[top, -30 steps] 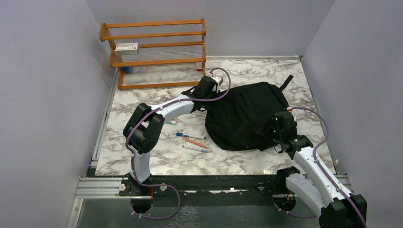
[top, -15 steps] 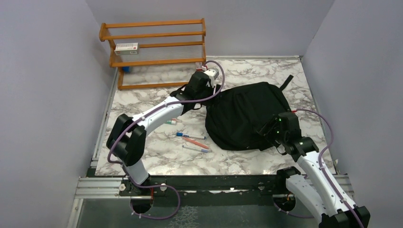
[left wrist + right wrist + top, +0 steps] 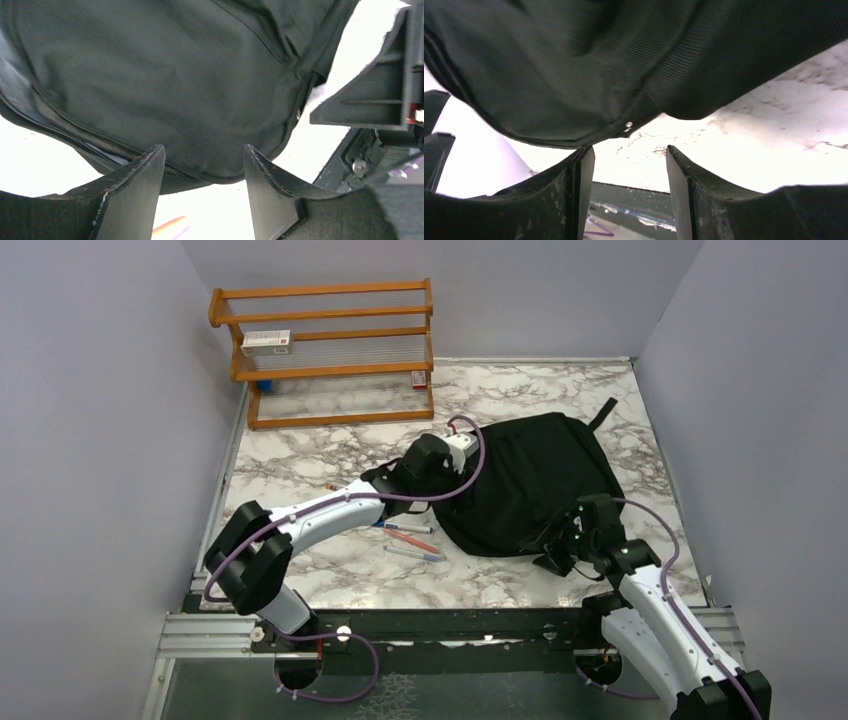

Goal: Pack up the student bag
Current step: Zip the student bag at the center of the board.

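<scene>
The student bag (image 3: 530,480) lies slumped right of centre in the overhead view on the marble surface (image 3: 300,455). One strap end sticks out at its upper right, and the rest of the straps cannot be made out against the black fabric.

The left gripper (image 3: 202,150) is at the bag's left edge. From above its fingers are hidden beneath the wrist. In the wrist view they stand well apart with nothing between them, and the bag's cloth fills the frame beyond. A zipper seam runs along the bag's lower edge. A dark angular block (image 3: 370,85) is cut off at the right of that frame, and what it is cannot be told.

The right gripper (image 3: 629,150) is at the bag's lower right corner. Its jaws are likewise parted and hold nothing. Just past the tips are the bag's hem and a small metal glint (image 3: 628,125), too small to identify.

A few pens (image 3: 405,537) lie left of the bag, partly covered by the left arm. A wooden rack (image 3: 330,315) at the upper left holds a white box (image 3: 266,339) whose label is unreadable.
</scene>
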